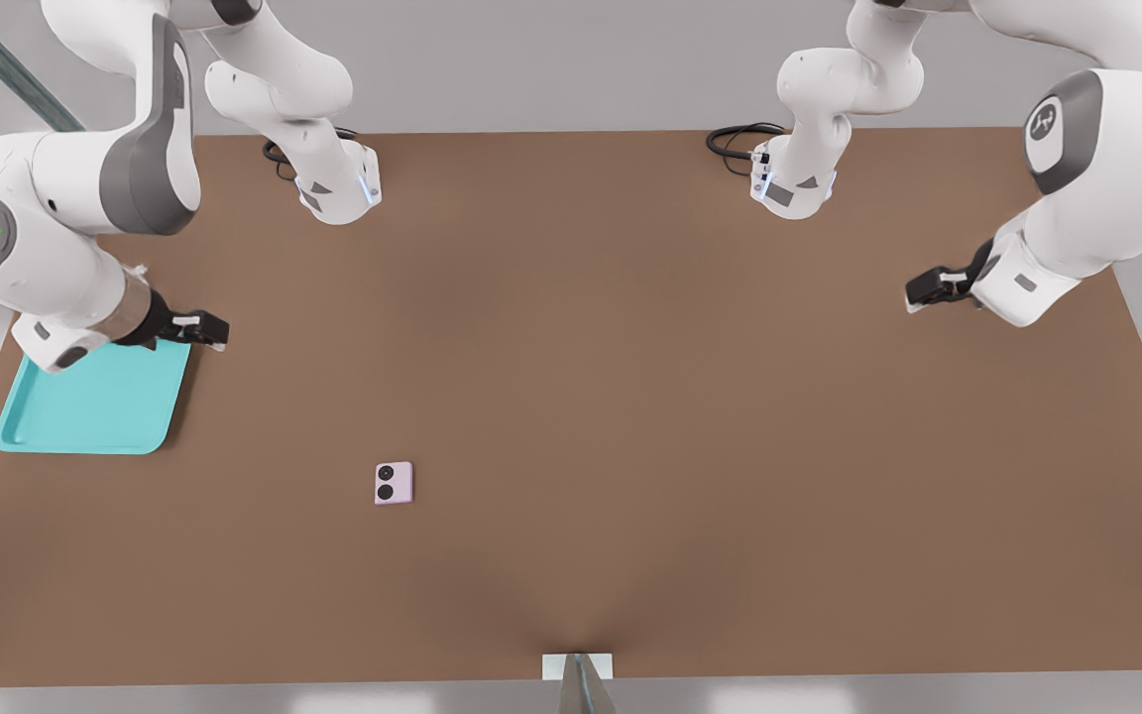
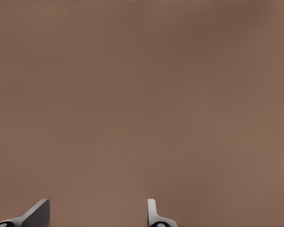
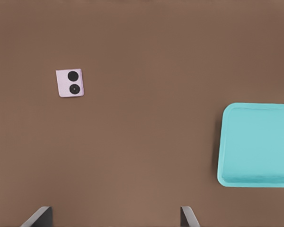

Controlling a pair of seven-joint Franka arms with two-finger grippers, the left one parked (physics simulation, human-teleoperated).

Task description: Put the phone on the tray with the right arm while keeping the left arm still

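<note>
A plain brown table (image 1: 630,397) fills the scene, with grey floor around its edges. Two black cables (image 1: 738,139) coil near its far edge. A small white bracket (image 1: 577,666) sits at its near edge

Bare tabletop (image 1: 630,416) surrounds the phone (image 1: 394,483); the gripper (image 1: 196,327), jaws apart, hangs over the tray's (image 1: 85,421) corner.

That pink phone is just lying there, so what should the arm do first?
Probably swing the gripper, now above the tray's corner with fingers open and empty, over toward the phone, which lies flat on the table, apart from the tray.
</note>
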